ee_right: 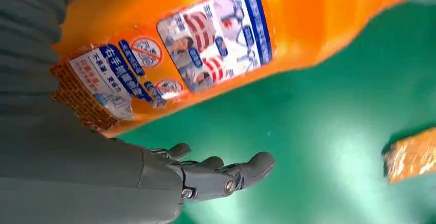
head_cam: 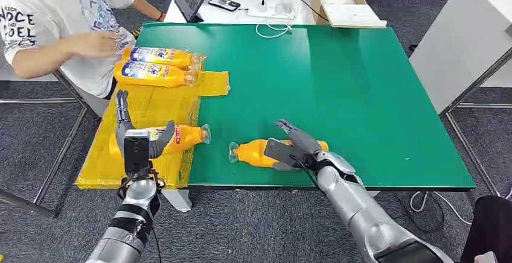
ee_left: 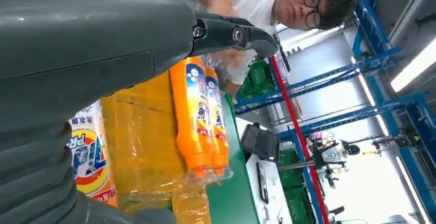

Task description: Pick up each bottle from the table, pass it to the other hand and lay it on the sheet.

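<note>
A person in a white printed shirt (head_cam: 54,15) sits at the far left, beside a green-topped table (head_cam: 338,82) on grey carpet. A crinkled yellow plastic sheet (head_cam: 157,103) covers the table's left end; two glossy orange labelled bottles (head_cam: 154,65) lie side by side at its far edge. The left hand (head_cam: 134,136) hovers over a third orange bottle (head_cam: 184,136) lying on the sheet, fingers extended. It does not grip the bottle. On the bare table, the right hand (head_cam: 293,145) lies spread over a fourth orange bottle (head_cam: 256,152), partly hiding it.
</note>
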### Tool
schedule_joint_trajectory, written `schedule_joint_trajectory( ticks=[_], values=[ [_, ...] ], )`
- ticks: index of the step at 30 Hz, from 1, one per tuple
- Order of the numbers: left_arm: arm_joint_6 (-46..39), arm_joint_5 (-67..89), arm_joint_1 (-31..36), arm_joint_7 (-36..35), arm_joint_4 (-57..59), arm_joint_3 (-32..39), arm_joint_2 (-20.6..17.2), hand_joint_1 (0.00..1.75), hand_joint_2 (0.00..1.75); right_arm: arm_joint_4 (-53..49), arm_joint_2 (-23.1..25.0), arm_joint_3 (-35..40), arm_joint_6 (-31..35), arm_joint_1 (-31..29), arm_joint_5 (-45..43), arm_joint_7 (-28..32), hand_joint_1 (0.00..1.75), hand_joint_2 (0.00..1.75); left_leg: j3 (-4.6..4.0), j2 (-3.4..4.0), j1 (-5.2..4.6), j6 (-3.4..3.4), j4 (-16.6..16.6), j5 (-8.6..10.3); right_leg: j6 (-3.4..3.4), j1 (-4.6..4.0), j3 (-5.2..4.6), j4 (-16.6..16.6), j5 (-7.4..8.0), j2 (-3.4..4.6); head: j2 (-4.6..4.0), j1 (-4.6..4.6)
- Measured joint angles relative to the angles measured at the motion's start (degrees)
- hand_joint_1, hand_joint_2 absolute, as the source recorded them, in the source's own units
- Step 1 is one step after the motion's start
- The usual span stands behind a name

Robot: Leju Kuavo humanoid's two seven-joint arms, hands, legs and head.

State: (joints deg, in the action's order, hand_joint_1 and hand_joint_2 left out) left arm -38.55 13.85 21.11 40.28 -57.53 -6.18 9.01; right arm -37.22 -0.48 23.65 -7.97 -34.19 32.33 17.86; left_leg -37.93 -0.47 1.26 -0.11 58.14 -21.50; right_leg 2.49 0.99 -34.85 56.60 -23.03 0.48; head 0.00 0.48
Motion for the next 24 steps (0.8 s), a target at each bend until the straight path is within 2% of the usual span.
schedule_joint_trajectory(
  ticks=[10,15,24],
  values=[
    [-0.4,0.4,0.3,0.0,1.1,-1.4,0.0,0.0,1.75,1.7,-2.1,2.6,-2.9,-2.0,-0.6,0.1,0.0,1.75,0.13,-0.01,0.0,0.0,0.0,0.0,0.0,0.01,0.09,0.0,0.0,0.0,0.0,-0.02],
    [1.7,-2.0,0.9,0.0,2.7,-1.4,0.0,0.0,1.75,2.0,-4.7,5.5,-5.6,-3.6,0.7,-2.0,0.0,1.75,0.16,-0.05,-0.01,0.0,0.0,0.0,0.0,0.01,0.17,0.0,0.0,-0.02,0.0,-0.02],
    [3.4,-3.6,1.5,0.0,5.5,-1.4,0.5,0.0,1.75,2.4,-7.2,11.2,-6.0,-4.9,2.6,-6.0,0.0,1.75,0.21,-0.05,-0.01,0.01,0.0,0.0,0.01,0.01,0.23,0.0,0.0,-0.02,0.0,0.0]
  ],
)
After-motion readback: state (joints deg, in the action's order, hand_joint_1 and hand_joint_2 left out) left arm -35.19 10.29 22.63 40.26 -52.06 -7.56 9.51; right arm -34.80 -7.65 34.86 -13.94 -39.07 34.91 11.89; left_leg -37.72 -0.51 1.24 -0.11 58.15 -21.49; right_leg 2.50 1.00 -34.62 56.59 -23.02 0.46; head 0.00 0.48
